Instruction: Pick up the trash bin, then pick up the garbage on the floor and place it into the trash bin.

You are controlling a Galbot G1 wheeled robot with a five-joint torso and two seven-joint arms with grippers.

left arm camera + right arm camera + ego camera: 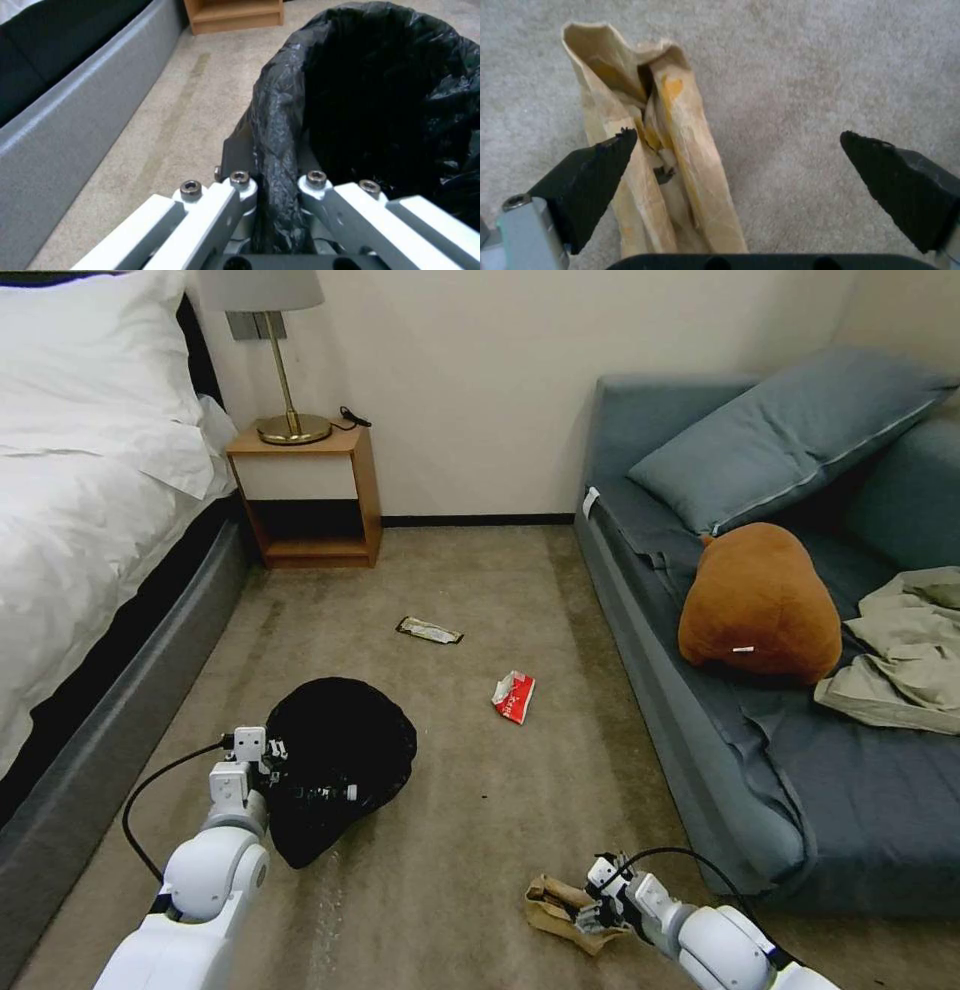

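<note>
Head view: left gripper (283,773) fingers clamp trash bin (340,765) rim; right gripper (592,918) fingers wide over brown paper (562,910).

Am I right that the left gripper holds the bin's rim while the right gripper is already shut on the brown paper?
Not quite: the right wrist view shows the right gripper open, jaws apart over the brown paper. The left gripper does hold the trash bin rim.

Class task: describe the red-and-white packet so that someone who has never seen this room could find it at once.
Start at the blue-grey sofa on the right. On the carpet beside its front edge lies the red-and-white packet. The pale flat wrapper beyond it and the brown paper nearer the robot have no red.
</note>
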